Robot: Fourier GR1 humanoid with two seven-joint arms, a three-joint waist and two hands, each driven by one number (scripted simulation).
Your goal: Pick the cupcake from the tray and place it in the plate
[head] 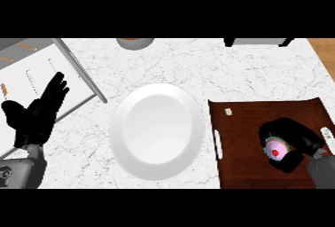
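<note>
The cupcake [276, 150] is sitting on the tray [252, 146], over toward its right side, with pink icing, a red dot on top and a teal wrapper edge showing. The right hand [292, 141] is curling round it, fingers arching over the top and thumb coming in below, so much of the cake is being hidden. Whether the cake is lifting off the tray or resting on it I cannot tell. The grey forearm is entering from the lower right corner.

The tray is dark brown with white handles at its left and right ends, and a small pale item [228, 111] is lying near its upper left corner.

Just left of the tray, the white plate [157, 131] is lying on the marble counter [196, 62] with nothing on it.

At the left edge, the left hand [36, 116] is resting with fingers straight and spread, pointing up, holding nothing.

Farther back on the left, a pale rack-like fixture [39, 71] with a grey rail is lying at an angle. At the far edge of the counter, a round bowl-like object [134, 42] is showing partly, and a dark-framed object [258, 42] is standing at the upper right.
</note>
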